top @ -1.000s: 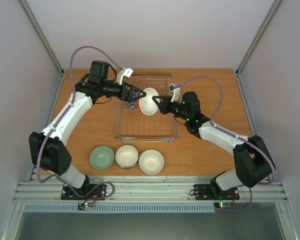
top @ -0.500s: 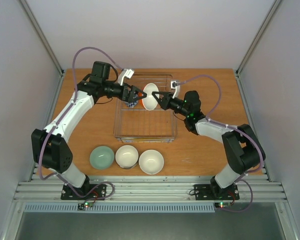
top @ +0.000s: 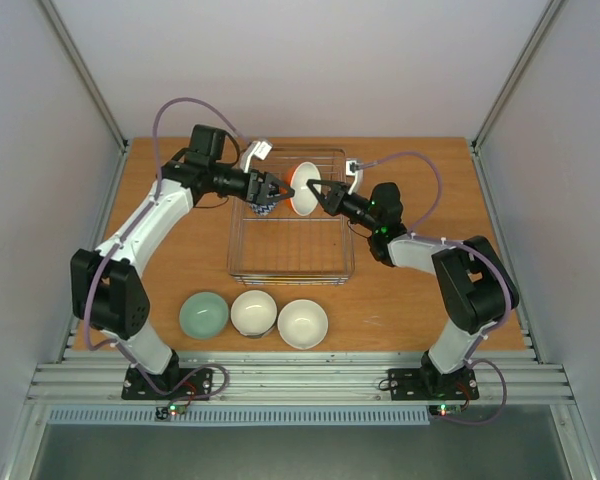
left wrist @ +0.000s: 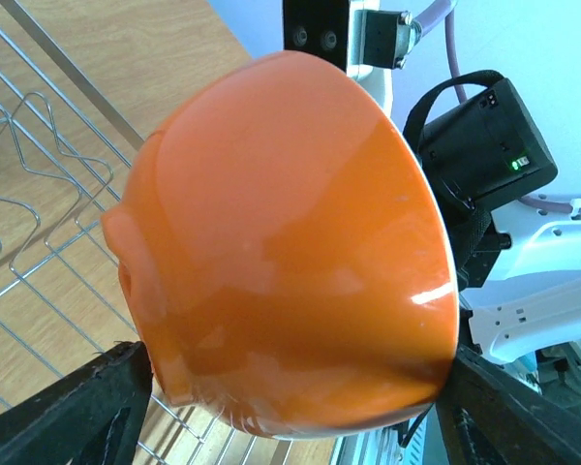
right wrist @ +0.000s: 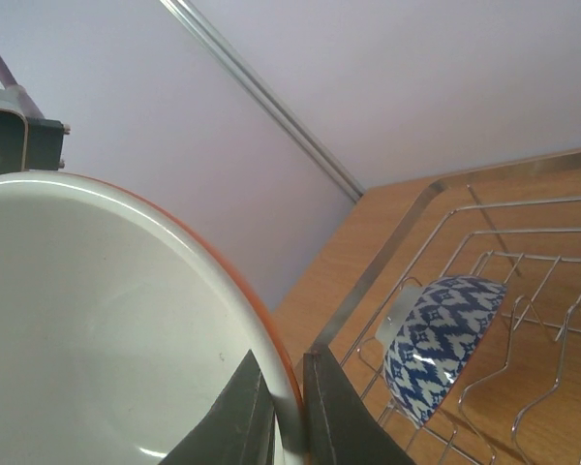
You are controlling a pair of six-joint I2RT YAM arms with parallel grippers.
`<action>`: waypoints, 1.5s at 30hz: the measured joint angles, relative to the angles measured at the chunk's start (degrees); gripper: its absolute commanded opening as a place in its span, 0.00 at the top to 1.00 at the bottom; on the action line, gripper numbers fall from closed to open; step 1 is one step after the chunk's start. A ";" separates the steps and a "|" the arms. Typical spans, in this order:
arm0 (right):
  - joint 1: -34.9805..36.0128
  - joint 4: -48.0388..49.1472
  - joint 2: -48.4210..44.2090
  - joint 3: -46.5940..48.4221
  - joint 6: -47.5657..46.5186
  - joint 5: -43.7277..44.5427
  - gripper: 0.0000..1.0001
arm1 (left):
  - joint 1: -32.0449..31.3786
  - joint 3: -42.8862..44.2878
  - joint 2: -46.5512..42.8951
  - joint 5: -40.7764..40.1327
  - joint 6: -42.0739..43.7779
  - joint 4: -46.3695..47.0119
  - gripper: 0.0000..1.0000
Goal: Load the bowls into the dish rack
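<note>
Nearby: blue-patterned bowl (right wrist: 436, 349) in dish rack (top: 290, 262), left gripper (top: 276, 189) beside.

Glossy orange bowl (left wrist: 290, 252), shiny metal wire dish rack (top: 290, 248), matt wood-grain table (top: 410, 300)

A robotics lab test cell: a wooden tabletop (top: 180, 265) boxed in by plain pale wall panels (top: 300, 70) on slanting metal frame posts (top: 85, 72), with two white-and-black robot arms (top: 145, 220) bolted to ribbed aluminium rails (top: 300, 378) at its near edge, purple cables (top: 180, 100) looping above them
</note>
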 measured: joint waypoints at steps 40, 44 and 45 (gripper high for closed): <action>-0.46 6.05 2.54 0.24 3.87 -1.42 0.23 | -0.90 -0.20 2.14 -3.72 1.07 0.15 0.99; -0.46 1.53 -0.85 -1.27 1.09 1.40 0.18 | -1.66 -0.37 2.14 -7.17 1.44 -0.09 1.00; -0.46 0.20 -2.14 -1.77 0.24 2.34 0.18 | -1.99 -0.37 2.14 -8.50 1.53 -0.24 1.00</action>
